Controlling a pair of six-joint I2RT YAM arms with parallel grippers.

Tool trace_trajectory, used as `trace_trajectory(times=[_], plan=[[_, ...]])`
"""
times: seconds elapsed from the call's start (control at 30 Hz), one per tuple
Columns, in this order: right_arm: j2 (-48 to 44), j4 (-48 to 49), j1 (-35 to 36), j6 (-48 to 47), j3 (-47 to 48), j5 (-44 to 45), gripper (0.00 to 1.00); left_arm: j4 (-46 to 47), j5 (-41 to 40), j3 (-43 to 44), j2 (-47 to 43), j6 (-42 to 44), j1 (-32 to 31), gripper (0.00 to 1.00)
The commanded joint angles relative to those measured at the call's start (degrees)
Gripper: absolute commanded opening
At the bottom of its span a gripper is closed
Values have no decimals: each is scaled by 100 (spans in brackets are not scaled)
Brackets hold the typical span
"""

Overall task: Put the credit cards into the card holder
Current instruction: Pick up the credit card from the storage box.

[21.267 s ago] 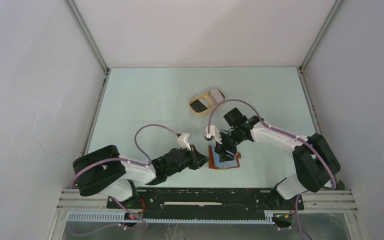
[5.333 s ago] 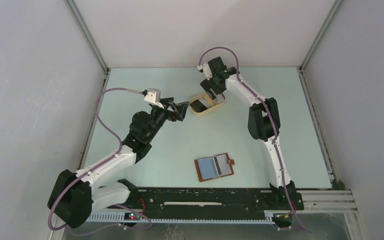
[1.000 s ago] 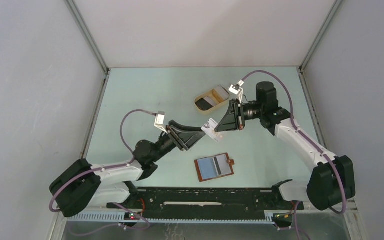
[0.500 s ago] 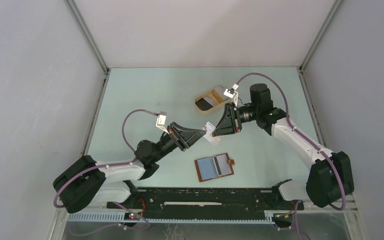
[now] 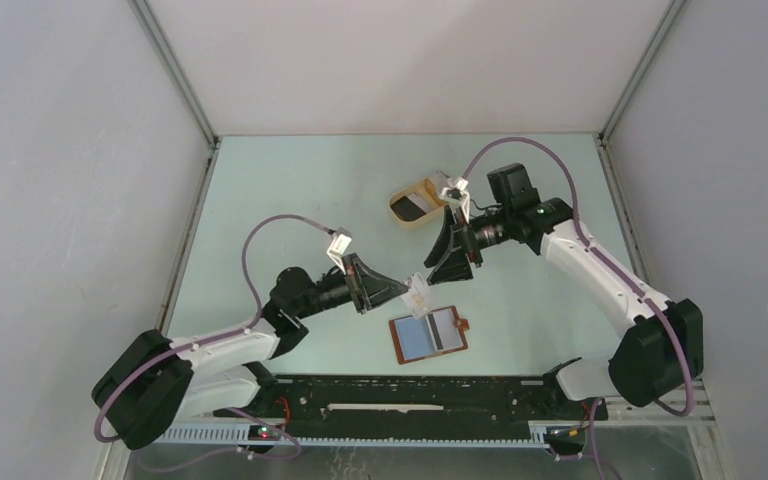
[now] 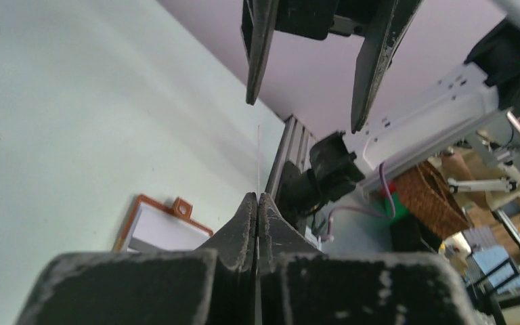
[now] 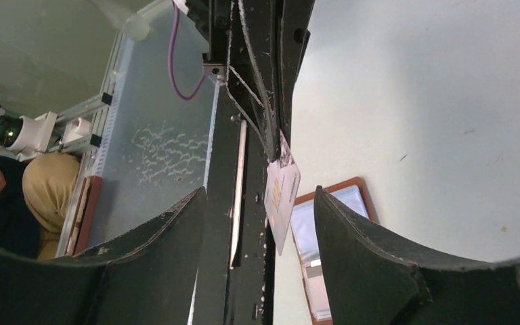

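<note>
The left gripper (image 5: pixel 403 290) is clamped on the edge of a pale card (image 5: pixel 418 296), which hangs high above the open holder (image 5: pixel 428 334). The right gripper (image 5: pixel 442 272), jaws apart, hangs farther from the holder, beyond the card. Held so thinly, the card may swivel or slip free when pressed into the holder.

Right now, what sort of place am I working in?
Probably a lab robot cell: plain white panel walls, grey aluminium frame posts, and a black metal mounting rail.

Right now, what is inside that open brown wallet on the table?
The wallet shows a pale card with a dark strip beside it, likely another card. Anything tucked beneath them is covered.
</note>
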Motion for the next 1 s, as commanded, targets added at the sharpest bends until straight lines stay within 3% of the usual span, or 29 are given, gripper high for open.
trace_trajectory(times=[0.0,0.33,0.73,0.83,0.97], plan=[[252,-637,255,-619,277,434,67,-1075,686,577,-258,647,24,0],[447,-725,412,-705,294,579,60,-1424,917,721,-286,822,22,0],[769,-977,670,-863,425,607,40,-1426,951,782,-238,796,19,0],[831,-1005,724,-889,432,620,33,-1426,956,783,-227,797,24,0],[892,-1145,755,-994,519,608,11,-1426,957,781,-203,797,19,0]])
